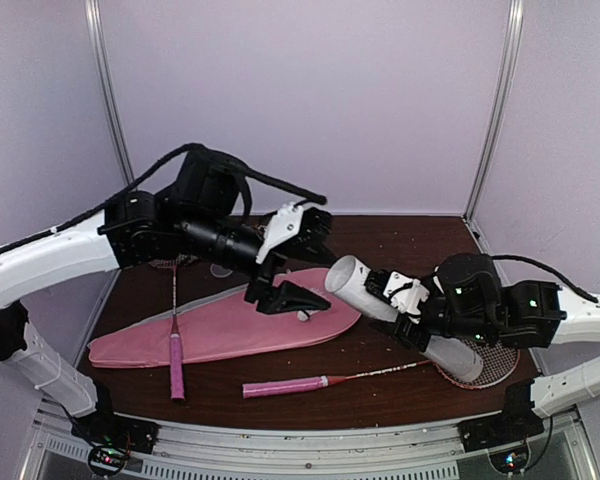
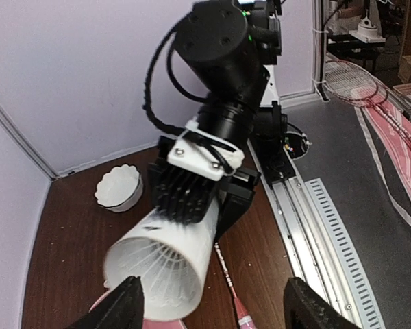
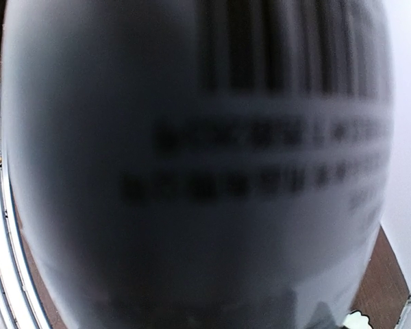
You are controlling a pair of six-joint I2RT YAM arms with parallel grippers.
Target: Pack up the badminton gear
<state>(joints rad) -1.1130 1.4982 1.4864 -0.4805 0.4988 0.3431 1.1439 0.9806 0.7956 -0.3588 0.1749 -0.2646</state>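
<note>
Badminton gear on tabletop (image 1: 400, 400), two claws attending.
Near racket (image 1: 285, 387) lay flat; left racket (image 1: 177, 365) crossed the pink bag (image 1: 220, 335) behind it. Right claw (image 1: 398, 300) clamped the tilted white tube (image 1: 355, 283), shuttlecock (image 2: 166, 271) inside; left claw (image 1: 280, 297) stood wide open, empty, before its mouth.

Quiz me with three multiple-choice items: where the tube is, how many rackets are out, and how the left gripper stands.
1. The white tube is:
A) held in the right gripper
B) lying flat on the table
C) held in the left gripper

2. Number of rackets on the table:
A) one
B) two
C) three

3. The left gripper is:
A) open
B) shut on a racket
C) shut on the tube

Answers:
1 A, its fingers clamp the tilted tube.
2 B, one lies at the left and one near the front edge.
3 A, its fingers stand wide apart, holding nothing.
</note>
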